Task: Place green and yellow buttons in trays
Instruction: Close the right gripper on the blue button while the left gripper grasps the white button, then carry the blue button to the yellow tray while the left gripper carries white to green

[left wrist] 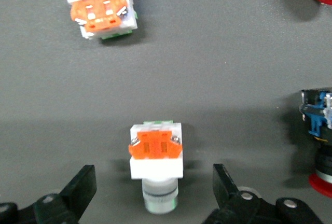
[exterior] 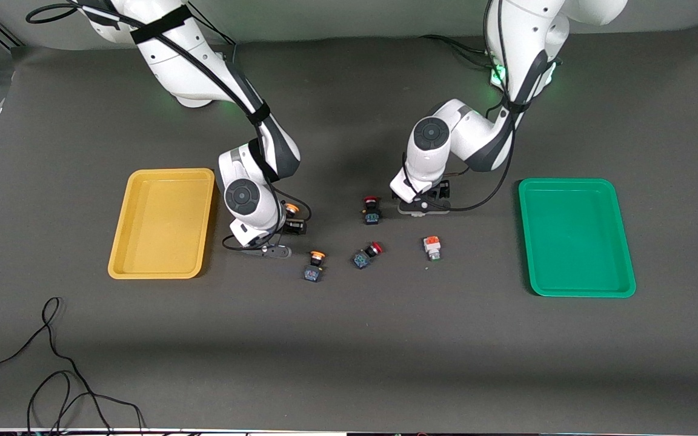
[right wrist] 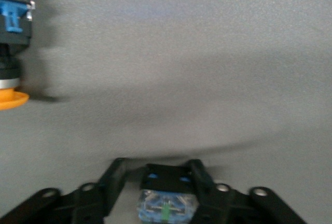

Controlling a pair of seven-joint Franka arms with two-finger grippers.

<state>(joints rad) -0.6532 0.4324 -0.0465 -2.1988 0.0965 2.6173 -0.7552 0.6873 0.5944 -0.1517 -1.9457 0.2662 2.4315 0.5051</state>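
A yellow tray (exterior: 161, 224) lies at the right arm's end of the table and a green tray (exterior: 576, 236) at the left arm's end. Beside the yellow tray my right gripper (exterior: 294, 225) (right wrist: 158, 168) is low at the table, closing on the black body of a yellow-capped button (exterior: 292, 213) (right wrist: 166, 193). Another yellow button (exterior: 315, 265) (right wrist: 11, 37) lies nearer the front camera. My left gripper (exterior: 423, 203) (left wrist: 154, 190) stands open, its fingers (left wrist: 80, 190) apart on either side of a white-and-orange green button (left wrist: 155, 164). A second green button (exterior: 432, 247) (left wrist: 101, 9) lies close by.
Two red-capped black switches lie between the arms, one (exterior: 372, 209) next to the left gripper, one (exterior: 366, 254) nearer the front camera. A loose black cable (exterior: 52, 363) trails over the table's front corner at the right arm's end.
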